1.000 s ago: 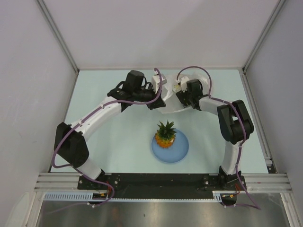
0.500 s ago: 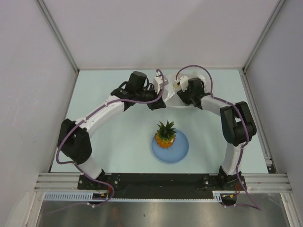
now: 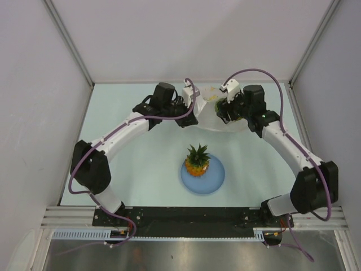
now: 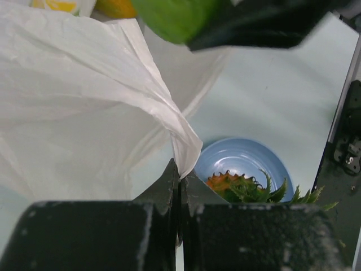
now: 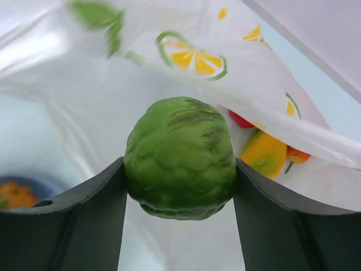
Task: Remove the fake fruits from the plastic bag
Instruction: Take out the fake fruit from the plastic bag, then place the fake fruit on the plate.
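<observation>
The white plastic bag [image 3: 211, 113] lies at the back middle of the table. My left gripper [image 3: 189, 116] is shut on the bag's edge [image 4: 183, 141] and holds it up. My right gripper [image 3: 223, 110] is shut on a bumpy green fruit [image 5: 180, 158] just above the bag's mouth; the green fruit also shows at the top of the left wrist view [image 4: 175, 17]. Inside the bag lie a yellow-orange fruit [image 5: 265, 152] and a red piece [image 5: 241, 120]. The orange pineapple [image 3: 197, 160] with green crown stands on the blue plate [image 3: 214, 180].
The blue plate also shows in the left wrist view [image 4: 254, 161], near the front middle of the table. White enclosure walls stand on the left, right and back. A black rail [image 3: 192, 215] with the arm bases runs along the near edge.
My right arm has swung out to the right and its gripper has lifted back from the bag with the green fruit. My left gripper has stayed on the bag's edge.
</observation>
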{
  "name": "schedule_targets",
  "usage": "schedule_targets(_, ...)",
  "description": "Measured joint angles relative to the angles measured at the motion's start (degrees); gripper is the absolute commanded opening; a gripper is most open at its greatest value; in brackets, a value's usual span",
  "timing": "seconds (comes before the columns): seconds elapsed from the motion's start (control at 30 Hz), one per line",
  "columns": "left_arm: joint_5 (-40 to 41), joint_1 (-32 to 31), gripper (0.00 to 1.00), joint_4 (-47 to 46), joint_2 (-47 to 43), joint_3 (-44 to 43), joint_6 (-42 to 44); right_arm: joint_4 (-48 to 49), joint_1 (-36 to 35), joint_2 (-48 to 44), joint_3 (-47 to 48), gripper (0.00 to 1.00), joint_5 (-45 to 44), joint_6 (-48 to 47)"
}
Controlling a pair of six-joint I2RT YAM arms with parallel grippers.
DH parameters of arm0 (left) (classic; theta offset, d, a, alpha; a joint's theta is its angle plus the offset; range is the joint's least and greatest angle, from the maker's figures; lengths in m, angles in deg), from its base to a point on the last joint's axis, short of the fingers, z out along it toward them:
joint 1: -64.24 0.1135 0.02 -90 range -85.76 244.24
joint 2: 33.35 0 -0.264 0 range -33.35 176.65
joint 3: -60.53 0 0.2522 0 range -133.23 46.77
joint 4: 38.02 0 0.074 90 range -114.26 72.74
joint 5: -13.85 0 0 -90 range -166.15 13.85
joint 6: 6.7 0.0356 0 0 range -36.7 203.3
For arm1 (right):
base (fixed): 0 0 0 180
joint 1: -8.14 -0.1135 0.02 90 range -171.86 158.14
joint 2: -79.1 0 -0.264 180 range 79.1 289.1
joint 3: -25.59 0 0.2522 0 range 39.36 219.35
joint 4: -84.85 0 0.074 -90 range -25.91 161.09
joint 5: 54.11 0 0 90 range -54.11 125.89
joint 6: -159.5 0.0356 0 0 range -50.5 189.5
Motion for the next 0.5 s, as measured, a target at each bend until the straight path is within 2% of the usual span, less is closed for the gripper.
schedule_targets(0.13,0.2,0.8,0.00,-1.2,0.5,-1.8,-1.9,-4.2,-0.9,-9.4,-5.1,0.05,4.8,-3.3)
schedule_targets(0.33,0.2,1.6,0.00,-2.2,1.3,-2.0,-3.9,-11.2,-9.7,-29.6,-20.1,0.05,9.9,-19.2)
schedule_targets(0.5,0.1,1.8,0.00,-2.2,1.5,-2.0,-4.9,-15.7,-12.2,-34.6,-28.2,0.06,10.6,-26.2)
